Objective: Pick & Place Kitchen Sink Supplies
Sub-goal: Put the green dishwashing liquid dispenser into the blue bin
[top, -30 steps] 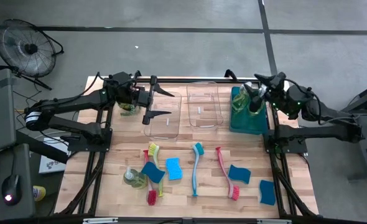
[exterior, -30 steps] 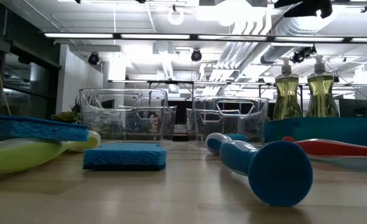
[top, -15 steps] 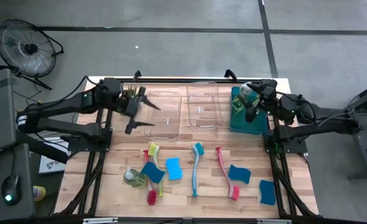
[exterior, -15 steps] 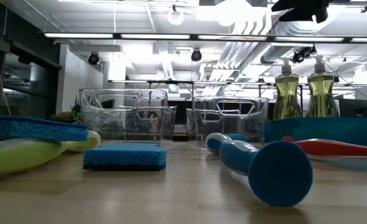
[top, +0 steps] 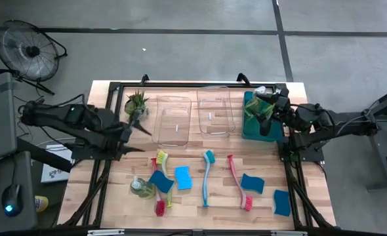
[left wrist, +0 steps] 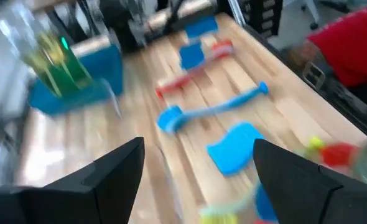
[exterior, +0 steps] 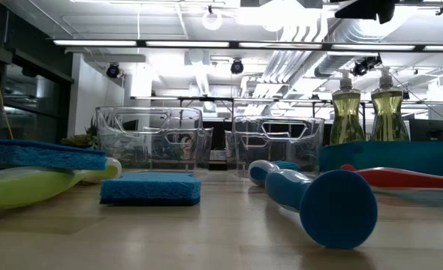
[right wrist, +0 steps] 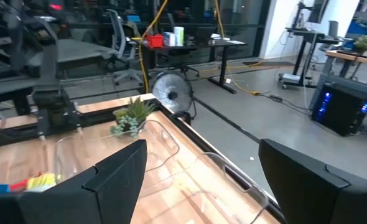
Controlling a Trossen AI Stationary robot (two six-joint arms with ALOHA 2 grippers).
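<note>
Soap bottles (exterior: pixel 366 106): two are stood upright in the teal bin (top: pixel 260 126) at the table's right rear.
Sponges and brushes: scattered across the front half — a teal brush (top: pixel 207 176) lies mid-table.
Left gripper (top: pixel 136 136): fingers spread, nothing held — positioned near the potted plant (top: pixel 136 103).
Right gripper (top: pixel 267 109): fingers parted, empty, held above the teal bin.

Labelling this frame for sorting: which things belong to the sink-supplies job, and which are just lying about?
Job:
blue sponges
dish brushes
soap bottles

Lying about:
potted plant
clear bins
teal bin
fan
</note>
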